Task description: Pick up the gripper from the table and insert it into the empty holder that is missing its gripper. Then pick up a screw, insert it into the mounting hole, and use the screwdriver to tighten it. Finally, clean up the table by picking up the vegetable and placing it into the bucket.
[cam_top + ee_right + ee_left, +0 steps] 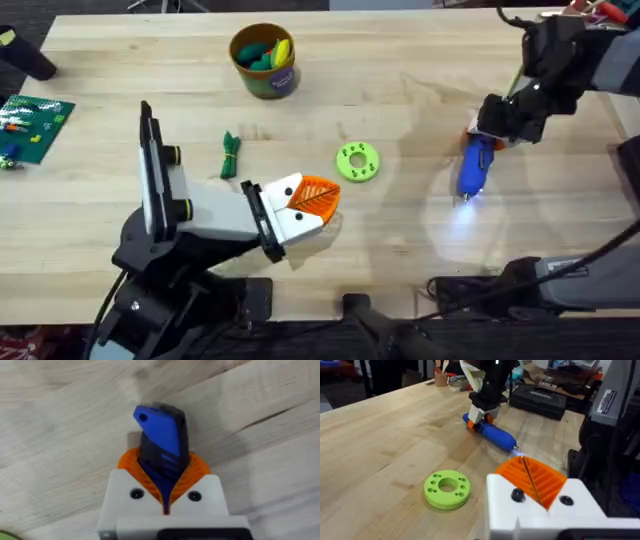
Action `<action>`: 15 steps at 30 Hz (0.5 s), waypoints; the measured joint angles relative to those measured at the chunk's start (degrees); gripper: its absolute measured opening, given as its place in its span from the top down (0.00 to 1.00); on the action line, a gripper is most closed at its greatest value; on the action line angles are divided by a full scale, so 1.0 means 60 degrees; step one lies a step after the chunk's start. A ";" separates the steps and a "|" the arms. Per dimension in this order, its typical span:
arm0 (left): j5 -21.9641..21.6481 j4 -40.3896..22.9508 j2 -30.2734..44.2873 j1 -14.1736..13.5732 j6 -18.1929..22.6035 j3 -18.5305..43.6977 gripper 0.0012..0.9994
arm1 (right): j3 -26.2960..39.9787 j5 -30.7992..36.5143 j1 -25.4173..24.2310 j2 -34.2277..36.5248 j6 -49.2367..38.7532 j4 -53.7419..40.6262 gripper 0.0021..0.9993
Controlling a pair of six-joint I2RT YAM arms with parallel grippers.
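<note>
The blue screwdriver sits right of center on the wood table, tip light glowing, pointing toward the bottom edge. The dark green vegetable lies flat left of center. The yellow-rimmed bucket stands upright at upper center, with toy items inside.

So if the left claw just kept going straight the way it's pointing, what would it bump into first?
Probably the blue screwdriver, which the right gripper holds against the table. The left gripper points across the wood toward it; the green ring lies off to one side of that line, though depth is hard to judge.
</note>
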 joint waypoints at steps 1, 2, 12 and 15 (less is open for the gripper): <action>0.0000 0.0000 0.0000 0.0000 0.0000 0.0000 0.99 | 0.0000 0.0000 0.0000 -0.0001 -0.0002 -0.0001 0.97; 0.0000 0.0000 0.0001 0.0000 0.0000 0.0000 0.99 | 0.0000 -0.0001 0.0000 -0.0004 -0.0016 -0.0006 0.97; 0.0000 0.0000 0.0004 0.0000 0.0000 0.0000 0.99 | 0.0452 -0.0278 0.0036 -0.0531 -0.0405 -0.0946 0.97; 0.0000 0.0000 0.0003 0.0000 0.0000 -0.0003 0.99 | 0.1273 -0.0310 0.0036 -0.1026 -0.0515 -0.0999 0.97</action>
